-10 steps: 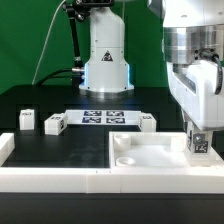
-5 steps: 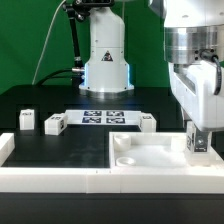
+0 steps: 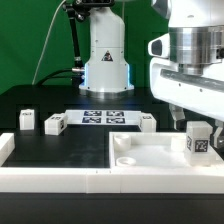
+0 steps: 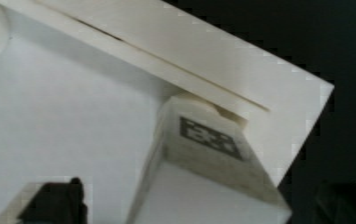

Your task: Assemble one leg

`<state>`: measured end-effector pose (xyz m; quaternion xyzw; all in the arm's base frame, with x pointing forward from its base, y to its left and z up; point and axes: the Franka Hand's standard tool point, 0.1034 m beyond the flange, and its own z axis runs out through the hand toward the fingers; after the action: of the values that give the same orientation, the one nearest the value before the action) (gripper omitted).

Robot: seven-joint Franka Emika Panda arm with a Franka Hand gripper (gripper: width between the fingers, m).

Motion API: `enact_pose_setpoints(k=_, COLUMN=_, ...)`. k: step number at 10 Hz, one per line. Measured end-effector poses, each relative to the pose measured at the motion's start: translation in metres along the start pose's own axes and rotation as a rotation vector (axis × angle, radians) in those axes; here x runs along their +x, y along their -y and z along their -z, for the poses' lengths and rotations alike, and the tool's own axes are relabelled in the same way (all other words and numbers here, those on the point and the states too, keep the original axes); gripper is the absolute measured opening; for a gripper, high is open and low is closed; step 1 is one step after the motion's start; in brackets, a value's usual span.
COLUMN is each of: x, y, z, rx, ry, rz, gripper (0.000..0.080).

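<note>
The leg [image 3: 199, 141] stands upright at the corner of the white panel [image 3: 150, 155], likely sitting in its corner hole. The hand [image 3: 185, 112] is above it, fingers apart, holding nothing.

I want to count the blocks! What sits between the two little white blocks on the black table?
In the exterior view, the marker board lies flat between one leg and another leg. Nothing else sits there.
</note>
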<state>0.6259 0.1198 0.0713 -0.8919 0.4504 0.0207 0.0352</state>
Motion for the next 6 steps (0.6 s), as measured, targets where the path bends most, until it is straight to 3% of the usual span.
enact_pose_setpoints(k=4, x=-0.0049, y=0.0024, z=-0.0006, rx=-0.013, ry=-0.012, rz=0.411, gripper=0.0648)
enact_pose_setpoints(k=6, x=-0.0025, y=0.0034, z=0.0018, rx=-0.034, ry=-0.028, rz=0.657, gripper=0.0648)
